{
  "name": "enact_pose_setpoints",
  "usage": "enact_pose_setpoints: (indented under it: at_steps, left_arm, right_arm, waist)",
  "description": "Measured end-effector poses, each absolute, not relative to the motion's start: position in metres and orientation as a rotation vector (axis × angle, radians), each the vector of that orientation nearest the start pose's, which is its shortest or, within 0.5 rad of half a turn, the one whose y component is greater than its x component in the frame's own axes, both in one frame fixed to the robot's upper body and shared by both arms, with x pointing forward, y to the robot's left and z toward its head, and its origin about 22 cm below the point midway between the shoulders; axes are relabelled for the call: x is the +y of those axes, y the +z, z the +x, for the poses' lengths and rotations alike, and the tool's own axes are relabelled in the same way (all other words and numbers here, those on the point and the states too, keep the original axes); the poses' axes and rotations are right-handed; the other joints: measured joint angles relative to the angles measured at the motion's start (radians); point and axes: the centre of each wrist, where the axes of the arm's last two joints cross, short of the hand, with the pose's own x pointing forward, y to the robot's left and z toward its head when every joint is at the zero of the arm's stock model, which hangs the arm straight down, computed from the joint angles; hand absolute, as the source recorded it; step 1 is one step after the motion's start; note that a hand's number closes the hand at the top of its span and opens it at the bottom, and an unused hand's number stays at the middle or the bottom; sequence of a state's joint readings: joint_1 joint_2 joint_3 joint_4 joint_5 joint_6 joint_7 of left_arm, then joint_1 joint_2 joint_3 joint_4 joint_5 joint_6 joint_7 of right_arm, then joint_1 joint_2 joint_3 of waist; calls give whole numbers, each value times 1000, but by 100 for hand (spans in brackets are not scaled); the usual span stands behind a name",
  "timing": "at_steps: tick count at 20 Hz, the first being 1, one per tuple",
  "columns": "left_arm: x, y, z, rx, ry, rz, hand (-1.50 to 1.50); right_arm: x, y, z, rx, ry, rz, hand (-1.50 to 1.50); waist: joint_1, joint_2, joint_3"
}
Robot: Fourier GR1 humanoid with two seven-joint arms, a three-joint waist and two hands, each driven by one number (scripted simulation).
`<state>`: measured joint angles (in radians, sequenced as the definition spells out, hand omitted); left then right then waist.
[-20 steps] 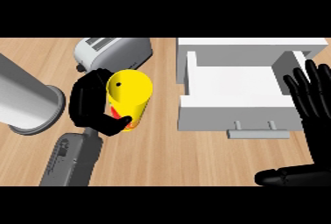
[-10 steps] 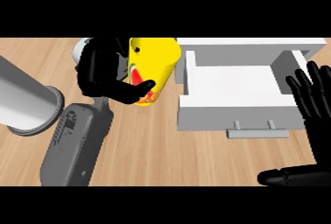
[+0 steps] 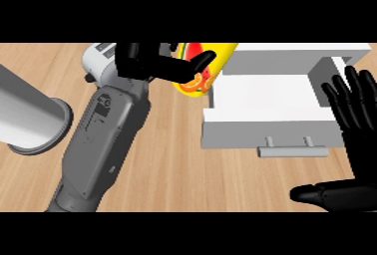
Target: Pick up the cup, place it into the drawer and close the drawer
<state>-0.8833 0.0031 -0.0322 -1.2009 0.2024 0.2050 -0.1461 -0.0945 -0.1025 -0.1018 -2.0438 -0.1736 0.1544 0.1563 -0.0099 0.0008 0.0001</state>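
- Left hand is curled around the yellow cup, which is off the worktop and at the left wall of the open drawer.
- Picking up looks done; placing inside and closing are left.
- Right hand rests with straight fingers beside the drawer.
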Motion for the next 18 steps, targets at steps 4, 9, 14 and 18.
enact_pose_setpoints:
  at_steps: [4,9,14,18]
  left_arm:
    - [78,174,395,-2061,-84,-296,150]
    - [59,177,411,-2030,-99,-260,150]
    - [40,174,417,-2002,-113,-231,150]
    - [35,163,425,-1969,-118,-213,150]
  right_arm:
    - [-253,138,227,-1983,136,126,-150]
    - [-251,138,228,-1987,141,130,-150]
    - [-249,135,229,-1993,147,137,-150]
    - [-248,137,227,-1993,140,141,-150]
  waist:
    - [-4,1,0]
    - [-10,3,0]
    - [-18,4,0]
    - [-25,6,0]
